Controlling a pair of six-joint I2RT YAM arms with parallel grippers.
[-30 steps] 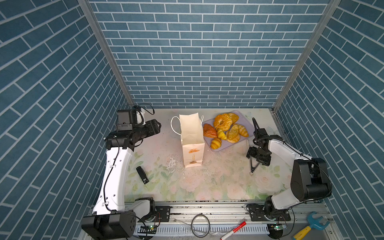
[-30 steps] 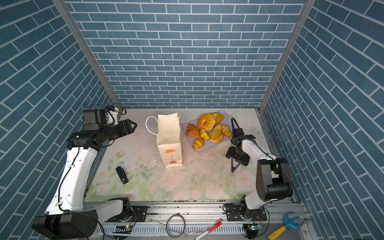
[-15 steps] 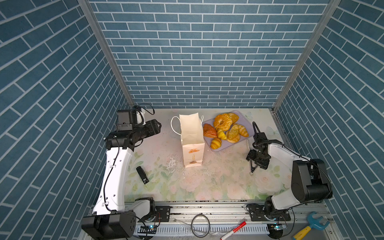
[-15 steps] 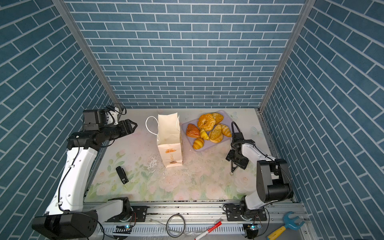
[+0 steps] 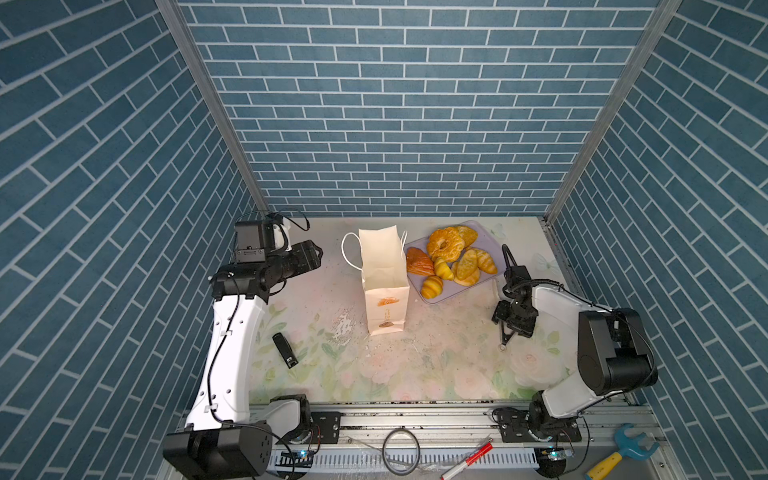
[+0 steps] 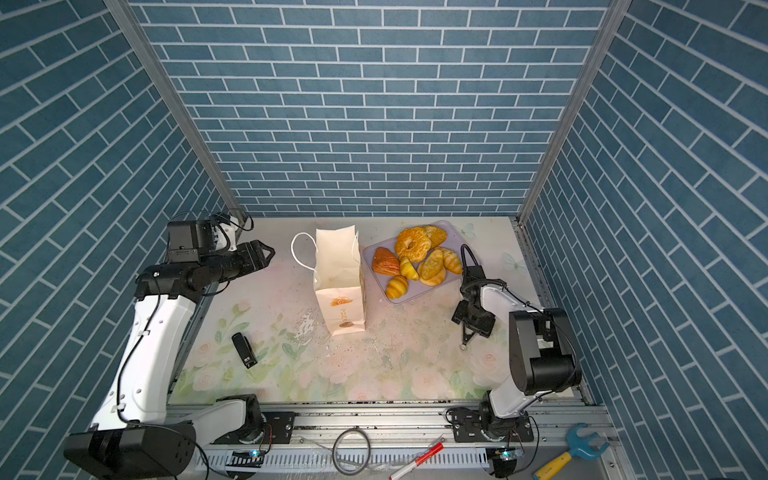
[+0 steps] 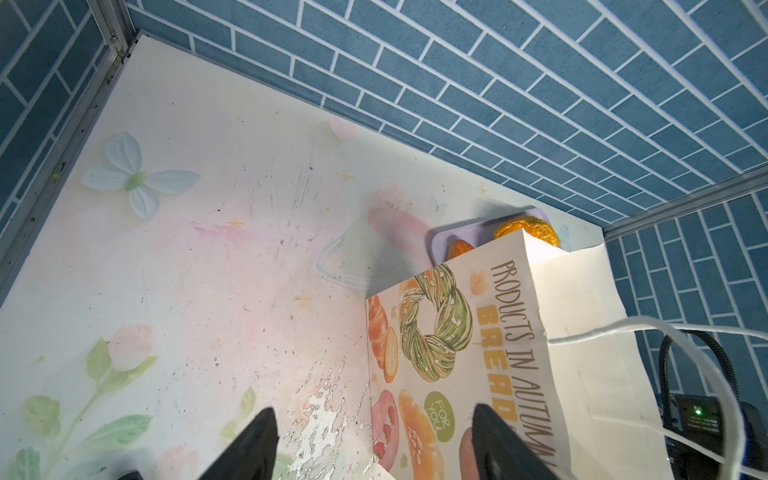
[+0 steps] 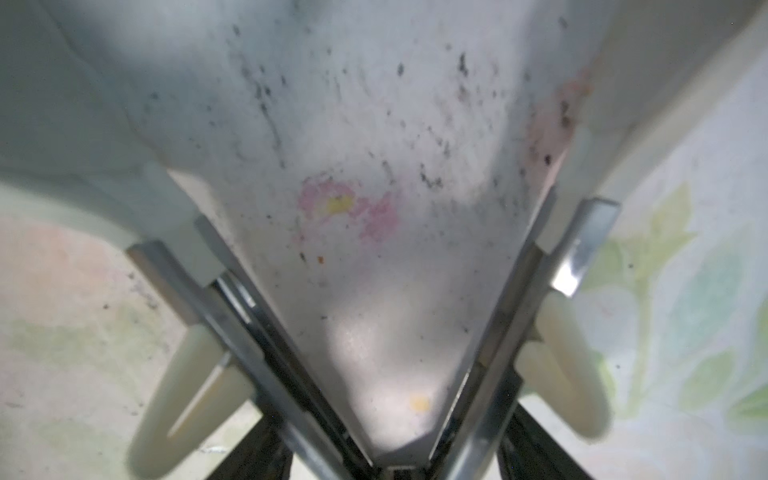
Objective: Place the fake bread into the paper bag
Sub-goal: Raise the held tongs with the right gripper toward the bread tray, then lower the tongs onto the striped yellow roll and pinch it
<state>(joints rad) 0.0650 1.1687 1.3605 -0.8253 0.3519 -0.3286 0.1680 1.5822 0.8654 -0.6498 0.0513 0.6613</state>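
Left pincer [image 7: 372, 413] spread near paper bag [image 5: 384, 282]; right pincer [image 5: 513, 324] open around tongs [image 8: 577, 257] on tabletop [image 5: 436, 365], near tray [image 5: 457, 291] edge.

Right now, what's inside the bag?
Through the bag's open top only bare paper walls show. Its bottom is hidden by the front wall. The bread lies on the tray.

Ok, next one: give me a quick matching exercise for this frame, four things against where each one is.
Things:
1. paper bag
2. bread
3. tongs
4. small black block

Places:
A. between the right gripper's open fingers
B. lying flat on the left of the table
C. standing upright mid-table
D. piled on the lilac tray

Pairs: 1-C, 2-D, 3-A, 4-B.
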